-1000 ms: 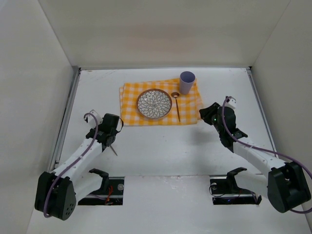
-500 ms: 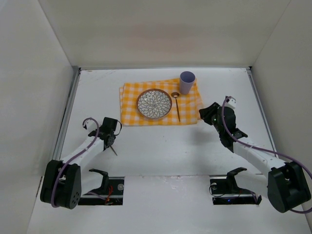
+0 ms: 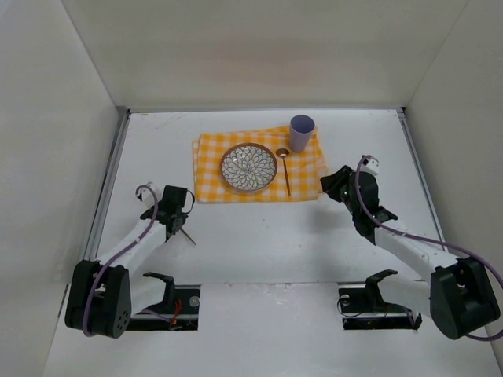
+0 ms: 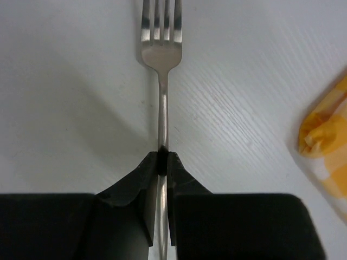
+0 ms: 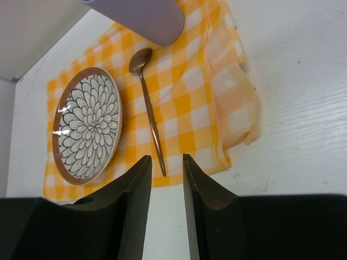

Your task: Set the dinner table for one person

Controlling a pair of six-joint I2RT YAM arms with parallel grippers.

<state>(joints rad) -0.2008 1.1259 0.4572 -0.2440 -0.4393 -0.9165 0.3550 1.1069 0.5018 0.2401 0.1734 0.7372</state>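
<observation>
On the white dinner table (image 3: 267,243) lies a silver fork (image 4: 161,59), tines pointing away from my left gripper (image 4: 162,157), which is shut on its handle. In the top view that fork (image 3: 189,236) sticks out toward the near edge below the left gripper (image 3: 180,223). A yellow checked cloth (image 3: 211,170) carries a flower-patterned plate (image 3: 248,167), a copper spoon (image 3: 284,171) and a lilac cup (image 3: 302,132). My right gripper (image 3: 328,186) hovers open at the cloth's near right corner, nothing between its fingers (image 5: 138,179), the spoon (image 5: 149,116) just ahead.
White walls close the table in on the left, right and back. The cloth's folded right edge (image 5: 236,116) lies close to the right gripper. Both arm bases (image 3: 169,294) sit at the near edge.
The left gripper has closed on the fork's handle, and the fork's end has swung slightly right. The right arm has hardly moved.
</observation>
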